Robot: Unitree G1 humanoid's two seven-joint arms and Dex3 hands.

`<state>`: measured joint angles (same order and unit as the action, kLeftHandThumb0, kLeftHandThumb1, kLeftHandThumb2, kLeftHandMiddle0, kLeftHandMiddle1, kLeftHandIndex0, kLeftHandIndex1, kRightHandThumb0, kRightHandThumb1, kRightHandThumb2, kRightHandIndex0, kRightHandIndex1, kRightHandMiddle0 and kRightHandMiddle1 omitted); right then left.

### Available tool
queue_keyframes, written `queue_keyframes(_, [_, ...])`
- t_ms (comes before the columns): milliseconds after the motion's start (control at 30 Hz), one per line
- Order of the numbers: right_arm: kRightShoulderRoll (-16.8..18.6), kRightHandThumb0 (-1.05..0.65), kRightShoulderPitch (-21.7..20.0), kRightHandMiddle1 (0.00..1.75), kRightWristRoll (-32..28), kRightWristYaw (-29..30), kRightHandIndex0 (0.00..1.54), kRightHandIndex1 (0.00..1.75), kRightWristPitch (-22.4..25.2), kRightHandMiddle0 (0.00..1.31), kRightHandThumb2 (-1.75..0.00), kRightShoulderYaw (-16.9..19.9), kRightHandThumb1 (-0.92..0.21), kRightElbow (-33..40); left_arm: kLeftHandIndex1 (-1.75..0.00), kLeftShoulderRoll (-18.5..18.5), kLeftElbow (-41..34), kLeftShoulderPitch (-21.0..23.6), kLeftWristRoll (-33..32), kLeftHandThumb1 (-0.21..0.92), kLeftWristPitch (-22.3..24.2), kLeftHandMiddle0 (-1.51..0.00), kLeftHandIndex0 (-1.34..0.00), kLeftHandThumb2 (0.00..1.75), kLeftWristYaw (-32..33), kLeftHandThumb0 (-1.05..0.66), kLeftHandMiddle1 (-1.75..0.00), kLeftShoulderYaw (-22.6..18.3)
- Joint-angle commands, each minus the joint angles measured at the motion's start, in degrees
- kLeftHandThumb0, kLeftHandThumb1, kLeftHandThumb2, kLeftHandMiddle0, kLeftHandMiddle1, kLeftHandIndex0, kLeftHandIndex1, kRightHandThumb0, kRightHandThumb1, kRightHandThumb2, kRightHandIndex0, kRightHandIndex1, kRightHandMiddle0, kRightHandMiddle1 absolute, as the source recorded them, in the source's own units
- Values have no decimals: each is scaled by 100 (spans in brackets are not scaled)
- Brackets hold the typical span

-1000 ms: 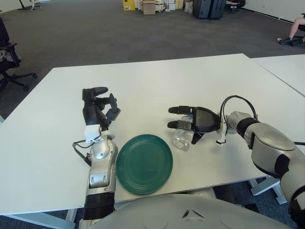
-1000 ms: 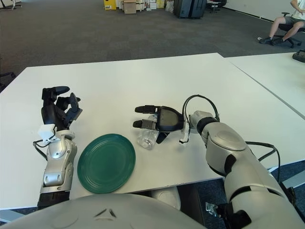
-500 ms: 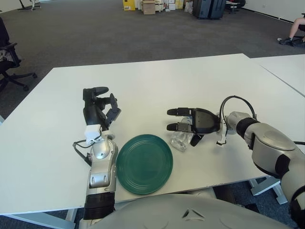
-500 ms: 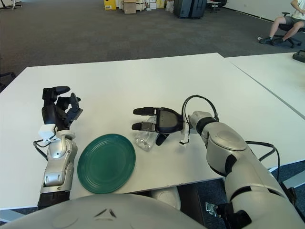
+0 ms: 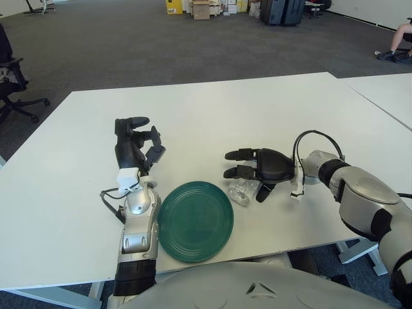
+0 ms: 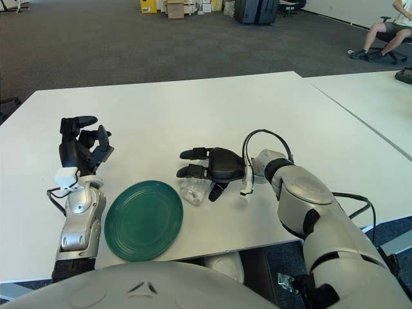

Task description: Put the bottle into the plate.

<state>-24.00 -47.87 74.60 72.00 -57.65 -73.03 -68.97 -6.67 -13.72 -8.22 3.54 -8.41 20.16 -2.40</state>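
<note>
We take the green plate (image 5: 195, 221) as our landmark, lying near the front edge of the white table (image 5: 212, 109). The clear bottle (image 5: 241, 190) lies on its side on the table just beside the plate's right rim, outside it, not yet in the plate. The right hand (image 5: 254, 171) sits over the bottle on the side away from the plate, its two long fingers reaching across the top and its thumb (image 5: 262, 192) curled down on the near side; we judge it still open around the bottle, not yet gripping it. The left hand (image 5: 135, 145) shows beyond the plate's left rim, fingers loosely spread and holding nothing. We note these risks: the bottle is smooth, round and apparently light, so a shallow hold could let it squirt out or roll away from the plate; a low carry could catch the plate's raised rim and push the plate towards the table edge; and released on its side, the bottle could roll off the shallow plate
</note>
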Motion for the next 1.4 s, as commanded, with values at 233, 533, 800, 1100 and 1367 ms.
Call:
queue_keyframes(233, [11, -59, 279, 90, -654, -1422, 45, 4, -381, 0, -59, 615, -64, -37, -175, -192, -16, 45, 18, 70, -30, -45, -33, 82, 64, -39, -161, 10])
queue_keyframes(533, [18, -65, 449, 87, -1055, -2108, 43, 3, -463, 0, -59, 1069, -62, 31, -175, -166, -2, 66, 4, 69, 5, -45, -34, 83, 52, -39, -159, -6])
queue_keyframes(800, [29, -68, 549, 87, -1184, -2399, 42, 2, -459, 0, -58, 1302, -63, 102, -175, -119, 39, 83, -18, 70, -34, -44, -33, 82, 5, -39, -160, -24])
queue_keyframes(1100, [20, -69, 597, 88, -1127, -2372, 43, 2, -426, 0, -57, 1374, -65, 222, -175, -112, 59, 106, -55, 72, -78, -43, -32, 79, 3, -39, -161, -48])
queue_keyframes(1367, [-1, -67, 628, 89, -1085, -2293, 44, 2, -468, 0, -56, 1387, -66, 301, -175, -148, 5, 110, -96, 73, 24, -44, -31, 79, 38, -39, -161, -57])
